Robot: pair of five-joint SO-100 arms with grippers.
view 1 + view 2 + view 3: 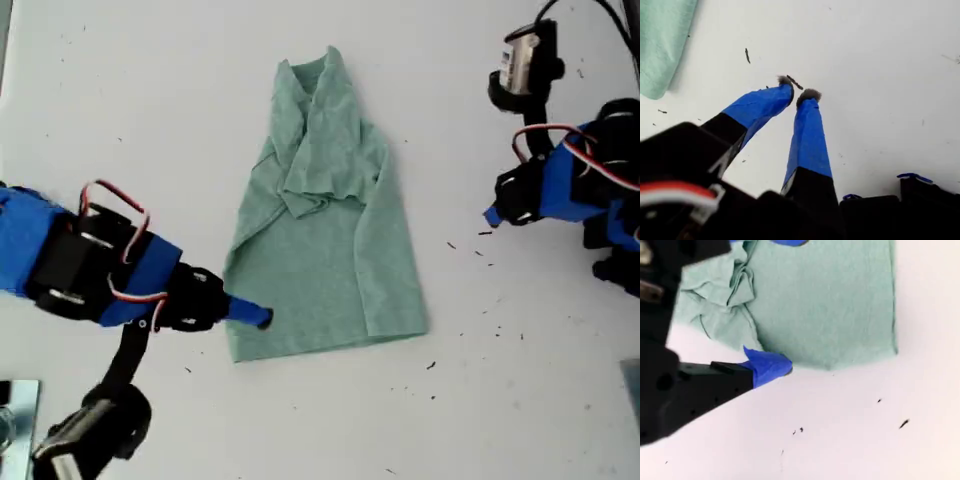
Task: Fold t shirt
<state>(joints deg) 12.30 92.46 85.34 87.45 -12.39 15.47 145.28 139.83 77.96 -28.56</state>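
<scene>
Overhead, the exterior view shows the t shirt (320, 250) lying flat near the middle of the white table (150, 100). It is already folded inward at the sides but still a broad panel, with the neck end toward the top of the view and the hem toward the bottom. A layer of cloth is folded over its upper half and lies rumpled. My second gripper (262, 316) comes in from the exterior view's left, its blue tip hovering above the shirt's edge just above the lower hem corner. My first gripper (493, 215) hangs at the exterior view's right, well apart from the shirt, over bare table. Small dark specks (432, 366) are scattered on the table between the shirt and that side.

First wrist view: the two blue-taped jaws converge to a sliver of a gap (tips nearly touching) and grip nothing. White table and a few specks lie beneath them, and only a rounded corner of the green shirt shows at the edge of the picture.

Second wrist view: one blue fingertip (771, 365) hovers above the shirt's edge, where the flat panel meets the rumpled folds. A scrap of blue at the picture's border may be the other jaw (too little shows to be sure). These jaws are wide open and pinch no cloth.
</scene>
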